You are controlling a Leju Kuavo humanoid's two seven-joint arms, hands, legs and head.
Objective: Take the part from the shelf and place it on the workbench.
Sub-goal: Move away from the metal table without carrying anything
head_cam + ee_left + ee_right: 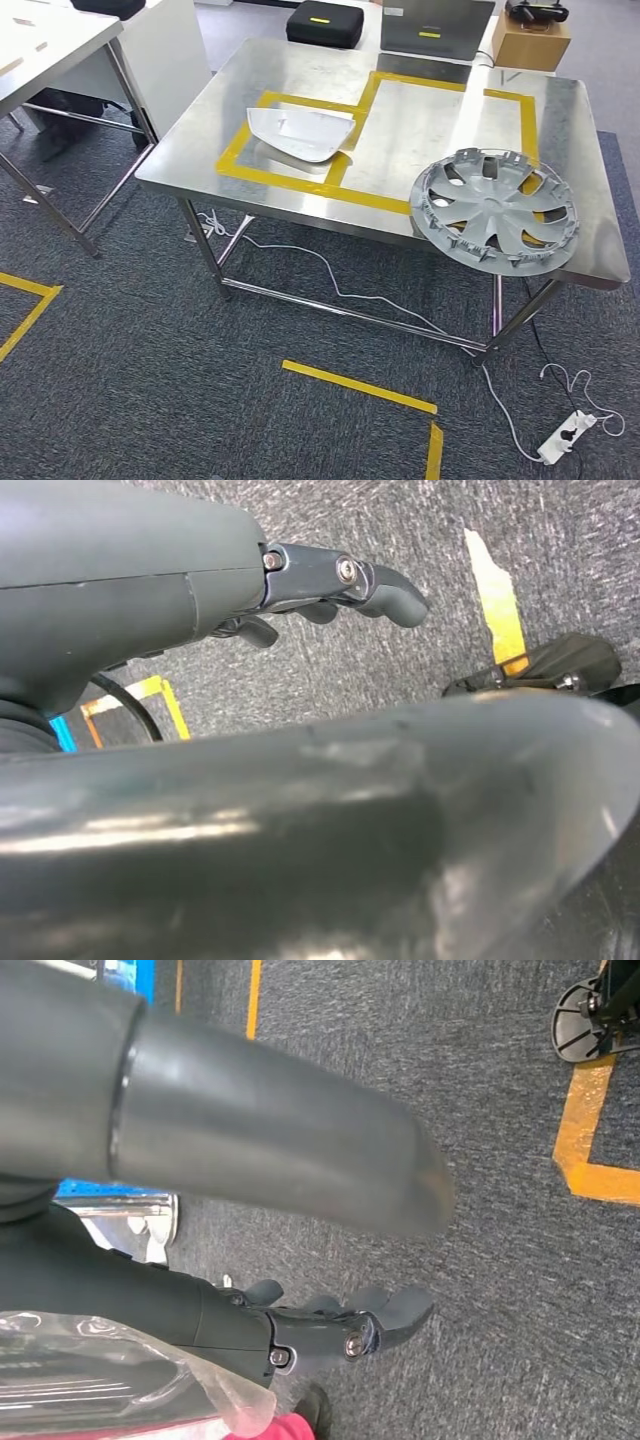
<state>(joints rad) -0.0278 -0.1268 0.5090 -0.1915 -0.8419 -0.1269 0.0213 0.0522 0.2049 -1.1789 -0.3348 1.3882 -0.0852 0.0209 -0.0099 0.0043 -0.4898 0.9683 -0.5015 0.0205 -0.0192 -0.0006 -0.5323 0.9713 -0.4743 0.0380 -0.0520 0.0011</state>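
**Two parts lying on the steel workbench, both hands hanging over the carpet**

No readable writing is showing anywhere; the yellow labels on the black case [324, 23] and on the grey box [428, 27] at the far end of the workbench [392, 150] are too small to make out.

The white part [300, 132] is lying flat inside the left rectangle of yellow tape [309, 185], well in from the near edge. The grey wheel cover [494, 209] is sitting at the near right corner, its rim reaching slightly past the near table edge and covering part of the right tape outline. Open steel is lying between the two parts and behind them. A cardboard box [530, 42] is standing past the far right corner. On the carpet in front, a white cable is trailing to a power strip [566, 436], beside floor tape [361, 388].

The left hand [332, 585] is hanging above the carpet, fingers loosely extended, slightly curled and holding nothing. The right hand [340, 1325] is posed likewise, fingers apart and empty, though the thumb is blurring across much of that view, so the hand's far side is probably, not certainly, free as well.
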